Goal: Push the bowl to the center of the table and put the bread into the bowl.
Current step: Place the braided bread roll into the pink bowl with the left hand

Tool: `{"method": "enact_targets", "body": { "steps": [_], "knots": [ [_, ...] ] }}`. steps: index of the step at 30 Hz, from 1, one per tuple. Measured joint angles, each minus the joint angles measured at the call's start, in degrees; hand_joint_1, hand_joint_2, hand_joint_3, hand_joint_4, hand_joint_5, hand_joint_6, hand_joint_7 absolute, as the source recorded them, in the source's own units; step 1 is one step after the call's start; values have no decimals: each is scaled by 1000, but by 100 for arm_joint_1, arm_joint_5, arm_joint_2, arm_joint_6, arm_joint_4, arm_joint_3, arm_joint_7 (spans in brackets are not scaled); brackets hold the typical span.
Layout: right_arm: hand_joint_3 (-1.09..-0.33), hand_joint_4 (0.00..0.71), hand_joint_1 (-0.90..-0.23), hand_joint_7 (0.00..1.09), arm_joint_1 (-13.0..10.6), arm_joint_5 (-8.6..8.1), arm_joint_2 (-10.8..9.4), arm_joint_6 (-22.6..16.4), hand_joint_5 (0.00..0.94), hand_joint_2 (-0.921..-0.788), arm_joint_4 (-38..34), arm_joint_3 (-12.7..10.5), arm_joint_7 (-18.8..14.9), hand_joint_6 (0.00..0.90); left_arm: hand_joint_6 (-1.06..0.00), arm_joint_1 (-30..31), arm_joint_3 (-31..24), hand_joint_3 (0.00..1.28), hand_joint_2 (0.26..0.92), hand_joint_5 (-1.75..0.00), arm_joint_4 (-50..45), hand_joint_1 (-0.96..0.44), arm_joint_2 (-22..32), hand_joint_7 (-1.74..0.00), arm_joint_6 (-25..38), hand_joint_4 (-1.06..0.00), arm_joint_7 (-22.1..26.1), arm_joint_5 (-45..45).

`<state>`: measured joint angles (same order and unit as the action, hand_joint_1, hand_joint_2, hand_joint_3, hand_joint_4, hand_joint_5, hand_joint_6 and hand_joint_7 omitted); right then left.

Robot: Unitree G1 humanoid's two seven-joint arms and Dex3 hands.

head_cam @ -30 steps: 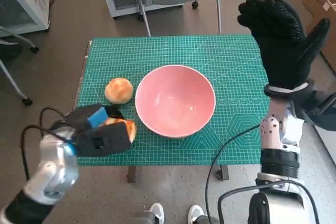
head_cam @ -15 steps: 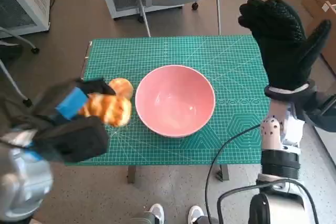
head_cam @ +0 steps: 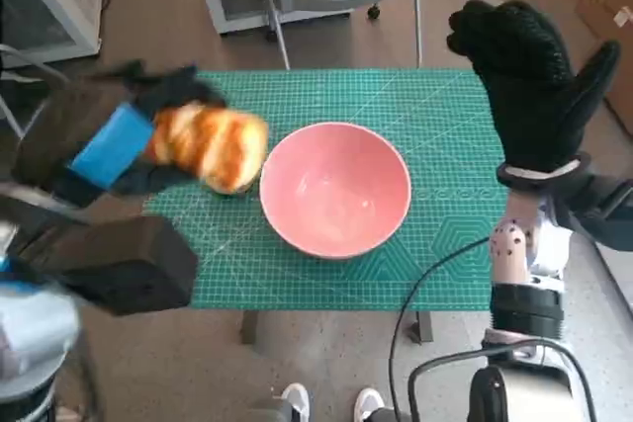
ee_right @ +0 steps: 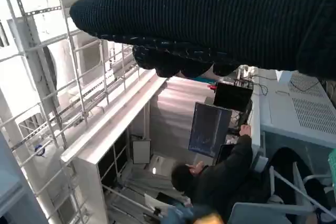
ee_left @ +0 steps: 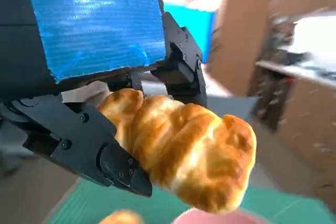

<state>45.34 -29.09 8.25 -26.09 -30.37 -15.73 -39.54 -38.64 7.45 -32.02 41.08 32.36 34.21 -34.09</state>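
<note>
While your left hand (head_cam: pixel 109 145) grips the bread (head_cam: pixel 213 145) raised just left of the bowl (head_cam: pixel 336 188), which sits mid-table (head_cam: pixel 445 106), your right hand (head_cam: pixel 529 81) hangs empty, fingers spread wide.

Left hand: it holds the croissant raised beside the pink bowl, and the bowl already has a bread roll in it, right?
Not quite. The left hand does hold the croissant raised beside the pink bowl, but the head view shows the bowl empty.

Pink bowl (head_cam: pixel 336 190), golden-brown bread (head_cam: pixel 211 145), green gridded mat (head_cam: pixel 445 126), blue-taped black left hand (head_cam: pixel 109 140).
</note>
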Motion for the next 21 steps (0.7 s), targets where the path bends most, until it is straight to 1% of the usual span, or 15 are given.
{"method": "enact_targets", "body": {
  "steps": [5, 11, 17, 21],
  "knots": [
    [-706, 303, -671, 0, -50, -4, -1, -1, 0, -921, 39, 0, -12, 400, -721, -612, 651, 15, 910, -1157, 707, 2, -394, -984, -130, -770, 100, -145],
    [-707, 301, -672, 0, -130, -3, -3, -2, 0, -921, 126, 5, -23, 400, -694, -911, 1150, 24, 918, -1204, 1627, 2, -909, -994, -518, -743, 57, -143],
    [-709, 297, -672, 0, -209, 0, 25, 0, 0, -921, 255, -1, -21, 398, -672, -1002, 1402, 35, 919, -1193, 2551, 2, -1340, -1045, -1162, -731, -207, -113],
    [-714, 296, -667, 0, -257, 4, 57, -1, 0, -921, 342, -5, -11, 397, -657, -1043, 1454, 39, 919, -1178, 3144, 2, -1528, -1076, -1526, -732, -376, -99]
  ]
}}
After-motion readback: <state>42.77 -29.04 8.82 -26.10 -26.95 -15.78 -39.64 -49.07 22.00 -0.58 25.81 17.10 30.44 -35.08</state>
